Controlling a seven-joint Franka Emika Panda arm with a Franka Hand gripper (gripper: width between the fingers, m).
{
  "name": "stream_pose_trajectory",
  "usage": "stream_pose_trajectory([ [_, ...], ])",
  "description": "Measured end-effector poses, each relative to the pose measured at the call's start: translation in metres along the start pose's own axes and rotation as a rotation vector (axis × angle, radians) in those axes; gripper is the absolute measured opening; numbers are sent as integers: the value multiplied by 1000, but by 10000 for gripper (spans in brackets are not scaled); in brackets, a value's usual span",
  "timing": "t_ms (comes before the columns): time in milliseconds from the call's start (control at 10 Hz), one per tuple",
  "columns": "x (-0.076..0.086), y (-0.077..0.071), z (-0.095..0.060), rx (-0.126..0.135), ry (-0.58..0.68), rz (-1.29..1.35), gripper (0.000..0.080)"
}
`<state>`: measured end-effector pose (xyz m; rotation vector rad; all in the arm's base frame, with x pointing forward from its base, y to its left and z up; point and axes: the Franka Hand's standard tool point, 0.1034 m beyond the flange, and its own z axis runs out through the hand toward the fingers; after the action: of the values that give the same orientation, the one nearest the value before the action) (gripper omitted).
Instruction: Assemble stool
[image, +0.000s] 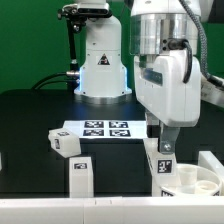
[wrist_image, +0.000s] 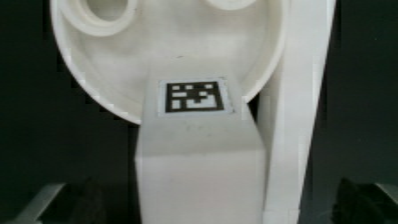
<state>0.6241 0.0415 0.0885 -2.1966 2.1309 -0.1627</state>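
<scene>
Where the bench (image: 30, 110) reaches its near edge, toward the corner on the exterior view's right, the gripper (image: 163, 142) hangs straight down over the upright leg (image: 165, 165), whose tag faces the camera. The fingers sit either side of the leg's top. Contact can't be judged from this angle. The round seat (image: 196, 180) lies just beside that leg, tight in the same near corner.

Two more legs are loose. The second leg (image: 80, 176) sits at the near edge approx. mid-bench. The tilted leg (image: 64, 142) is a bit further back, toward the exterior view's left. The marker board (image: 105, 128) lies flat mid-bench, betw. the loose legs and the robot base (image: 104, 62) at the far edge. A white rail (image: 60, 210) runs along the near edge.

Wrist view: the upright leg (wrist_image: 199, 150) fills the middle, its marker tag (wrist_image: 196, 97) sharp and square-on. The leg's far end meets the seat (wrist_image: 107, 40), which shows round openings. Can't tell if it's set in a hole or only touching. A white strip (wrist_image: 297, 120) runs alongside the leg; which part that is, unclear.

The gripper (wrist_image: 205, 205) is released. Its dark fingers (wrist_image: 71, 203) stand wide apart at both sides, w/ a black gap betw. one finger and the leg, so nothing is clamped.
</scene>
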Motion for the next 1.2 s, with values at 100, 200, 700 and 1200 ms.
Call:
stream_pose_trajectory([
  [100, 0, 0, 0, 0, 0, 0, 649],
  [200, 0, 0, 0, -1, 0, 0, 649],
  [700, 53, 10, -5, 56, -14, 88, 649],
  [1200, 72, 9, -5, 73, -16, -124, 649],
])
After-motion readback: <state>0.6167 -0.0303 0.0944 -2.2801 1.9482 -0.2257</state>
